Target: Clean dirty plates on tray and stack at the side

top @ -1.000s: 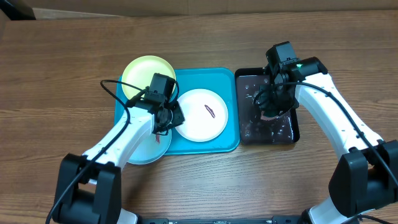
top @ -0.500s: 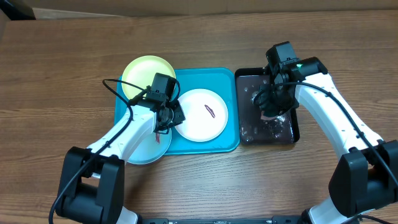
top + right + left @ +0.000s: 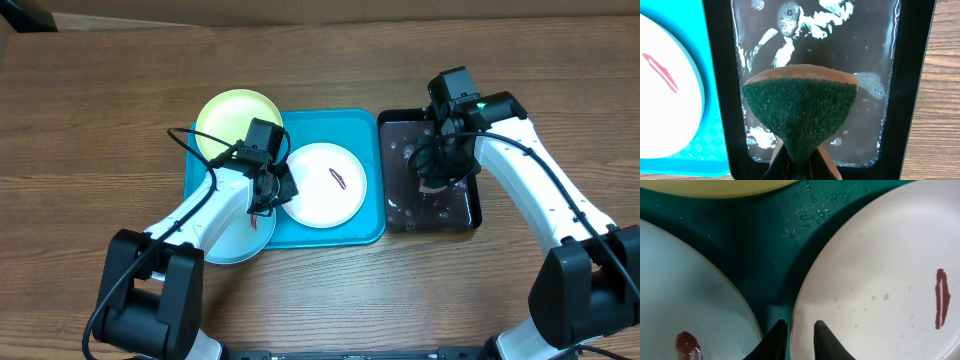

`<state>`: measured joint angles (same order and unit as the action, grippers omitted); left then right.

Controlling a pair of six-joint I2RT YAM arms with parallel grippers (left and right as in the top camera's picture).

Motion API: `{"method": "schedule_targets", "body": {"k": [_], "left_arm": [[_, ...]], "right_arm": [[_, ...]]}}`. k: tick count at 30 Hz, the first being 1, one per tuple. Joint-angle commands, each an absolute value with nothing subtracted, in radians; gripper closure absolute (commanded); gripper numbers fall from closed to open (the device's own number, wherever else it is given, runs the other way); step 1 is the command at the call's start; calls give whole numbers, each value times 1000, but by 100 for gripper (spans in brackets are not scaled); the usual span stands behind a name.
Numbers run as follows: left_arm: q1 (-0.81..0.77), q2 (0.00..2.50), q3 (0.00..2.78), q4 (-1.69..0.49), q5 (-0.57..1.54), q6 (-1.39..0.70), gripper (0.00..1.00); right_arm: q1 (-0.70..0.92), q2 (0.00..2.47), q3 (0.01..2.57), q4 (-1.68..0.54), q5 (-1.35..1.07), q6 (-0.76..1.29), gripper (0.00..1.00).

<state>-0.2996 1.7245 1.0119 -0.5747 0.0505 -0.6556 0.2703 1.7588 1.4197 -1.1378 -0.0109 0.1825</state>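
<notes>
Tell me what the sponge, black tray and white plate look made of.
The sponge: matte green fibrous scouring pad on orange-brown foam, by its fuzzy weave. The black tray: likely plastic, glossy, by the sheen on its rim. The white plate: smooth, faintly shiny; plastic or ceramic, cannot tell.

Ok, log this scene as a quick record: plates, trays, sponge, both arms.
white plate: right half of turquoise tray, red smear
yellow plate: overhangs tray's far left corner
light blue plate: overhangs near left corner, red smear
left gripper: jaws astride white plate's rim, grip unclear
right gripper: jaws shut on green sponge over black tray
black tray: sudsy water
</notes>
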Motion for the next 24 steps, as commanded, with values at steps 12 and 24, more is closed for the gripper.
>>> {"method": "schedule_targets", "body": {"k": [12, 24], "left_arm": [[-304, 1740, 1001, -572, 19, -658, 83], [-319, 1741, 1001, -571, 14, -658, 84]], "right_arm": [[275, 1741, 1426, -1132, -1, 183, 96], [275, 1741, 1426, -1131, -1, 183, 96]]}}
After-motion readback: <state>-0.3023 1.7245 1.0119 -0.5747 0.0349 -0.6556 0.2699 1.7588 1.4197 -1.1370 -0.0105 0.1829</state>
